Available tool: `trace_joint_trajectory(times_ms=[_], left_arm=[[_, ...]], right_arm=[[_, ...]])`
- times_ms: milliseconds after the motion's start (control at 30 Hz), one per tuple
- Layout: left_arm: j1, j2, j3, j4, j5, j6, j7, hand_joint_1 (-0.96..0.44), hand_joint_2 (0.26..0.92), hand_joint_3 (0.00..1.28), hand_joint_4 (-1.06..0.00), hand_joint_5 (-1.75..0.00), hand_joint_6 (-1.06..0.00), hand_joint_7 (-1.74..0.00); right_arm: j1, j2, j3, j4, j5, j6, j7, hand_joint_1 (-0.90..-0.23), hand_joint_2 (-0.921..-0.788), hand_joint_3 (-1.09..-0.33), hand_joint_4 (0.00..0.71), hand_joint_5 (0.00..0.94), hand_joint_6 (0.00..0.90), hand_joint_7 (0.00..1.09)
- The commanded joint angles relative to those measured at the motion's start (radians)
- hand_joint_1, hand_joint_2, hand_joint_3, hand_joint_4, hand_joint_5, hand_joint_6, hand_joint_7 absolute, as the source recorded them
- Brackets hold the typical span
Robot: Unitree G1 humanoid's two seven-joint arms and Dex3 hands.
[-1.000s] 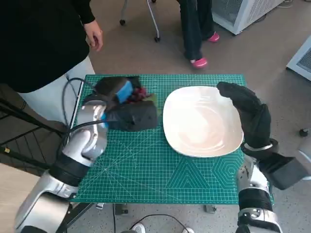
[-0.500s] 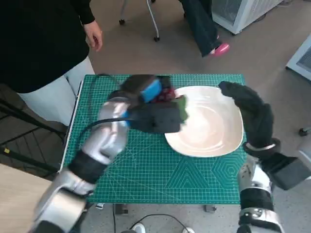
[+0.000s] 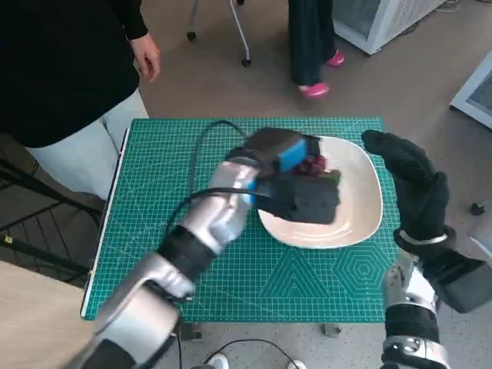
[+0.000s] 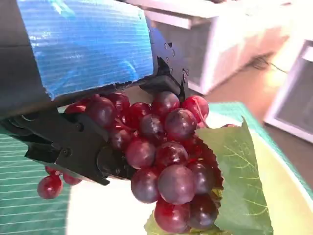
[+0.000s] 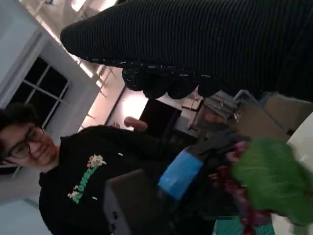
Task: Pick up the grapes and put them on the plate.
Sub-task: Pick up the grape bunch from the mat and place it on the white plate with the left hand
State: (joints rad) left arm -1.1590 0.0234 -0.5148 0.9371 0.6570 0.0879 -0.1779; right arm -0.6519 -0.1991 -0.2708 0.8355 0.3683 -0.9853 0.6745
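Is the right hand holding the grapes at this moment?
No, the left hand holds the grapes over the plate; the right hand holds nothing.

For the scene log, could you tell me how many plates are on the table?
1: the white plate lies on the green mat's right side, partly hidden beneath the left hand holding the grapes.

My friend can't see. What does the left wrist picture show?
The robot's left hand, black with blue tape on its back, holds a bunch of dark red grapes with a green leaf above a white plate. Part of a green mat shows beside the plate.
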Motion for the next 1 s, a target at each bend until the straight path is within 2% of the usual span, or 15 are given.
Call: trace_joint_trajectory(times_ms=[33,100,233,333,500,733,767,800,900,933,1000], left_arm=[[-0.076,-0.046,-0.004,0.094,-0.008,-0.047,0.034,0.0,0.919,0.1,-0.62,-1.42,-0.67,-0.94],[-0.093,-0.063,-0.002,0.13,-0.011,-0.061,0.039,0.0,0.92,0.11,-0.59,-1.43,-0.66,-0.96],[-0.126,-0.092,0.001,0.19,-0.015,-0.07,0.04,0.0,0.921,0.15,-0.55,-1.36,-0.58,-1.18],[-0.143,-0.111,0.004,0.227,-0.019,-0.068,0.04,0.0,0.921,0.18,-0.51,-1.36,-0.53,-1.27],[-0.156,-0.134,0.008,0.273,-0.023,-0.067,0.049,0.0,0.921,0.23,-0.46,-1.4,-0.47,-1.35],[-0.16,-0.152,0.003,0.315,-0.024,-0.067,0.064,0.0,0.921,0.32,-0.36,-1.5,-0.37,-1.46],[-0.161,-0.154,0.002,0.319,-0.024,-0.066,0.066,0.02,0.916,0.34,-0.35,-1.51,-0.36,-1.43],[-0.162,-0.155,0.0,0.324,-0.023,-0.066,0.068,0.06,0.899,0.38,-0.35,-1.53,-0.36,-1.32],[-0.162,-0.157,-0.006,0.333,-0.019,-0.069,0.074,0.25,0.814,0.54,-0.36,-1.61,-0.47,-0.69],[-0.162,-0.157,-0.008,0.335,-0.017,-0.071,0.075,0.29,0.795,0.58,-0.36,-1.63,-0.51,-0.53],[-0.163,-0.156,-0.012,0.337,-0.014,-0.073,0.077,0.33,0.777,0.62,-0.36,-1.64,-0.57,-0.36]], right_arm=[[0.037,-0.01,0.0,-0.021,-0.009,0.014,-0.022,-0.497,-0.921,-0.515,0.379,0.004,0.346,0.01],[0.042,-0.011,0.001,-0.029,-0.01,0.017,-0.028,-0.497,-0.921,-0.517,0.378,0.003,0.345,0.01],[0.049,-0.013,0.004,-0.043,-0.014,0.022,-0.04,-0.492,-0.921,-0.524,0.373,0.001,0.343,0.01],[0.054,-0.014,0.006,-0.053,-0.021,0.024,-0.051,-0.486,-0.921,-0.53,0.369,0.0,0.34,0.01],[0.059,-0.017,0.011,-0.069,-0.034,0.029,-0.068,-0.478,-0.921,-0.54,0.36,0.0,0.336,0.0],[0.063,-0.022,0.018,-0.082,-0.034,0.037,-0.076,-0.472,-0.921,-0.556,0.346,0.0,0.328,0.0],[0.063,-0.023,0.018,-0.082,-0.035,0.037,-0.077,-0.472,-0.921,-0.557,0.344,0.0,0.328,0.0],[0.063,-0.024,0.019,-0.082,-0.035,0.037,-0.078,-0.471,-0.921,-0.559,0.342,0.0,0.327,0.0],[0.063,-0.027,0.021,-0.083,-0.037,0.037,-0.081,-0.47,-0.921,-0.564,0.337,0.0,0.325,0.0],[0.063,-0.027,0.021,-0.083,-0.036,0.038,-0.082,-0.47,-0.921,-0.565,0.336,0.0,0.324,0.0],[0.062,-0.027,0.022,-0.083,-0.035,0.039,-0.083,-0.469,-0.921,-0.568,0.333,0.0,0.322,0.0]])
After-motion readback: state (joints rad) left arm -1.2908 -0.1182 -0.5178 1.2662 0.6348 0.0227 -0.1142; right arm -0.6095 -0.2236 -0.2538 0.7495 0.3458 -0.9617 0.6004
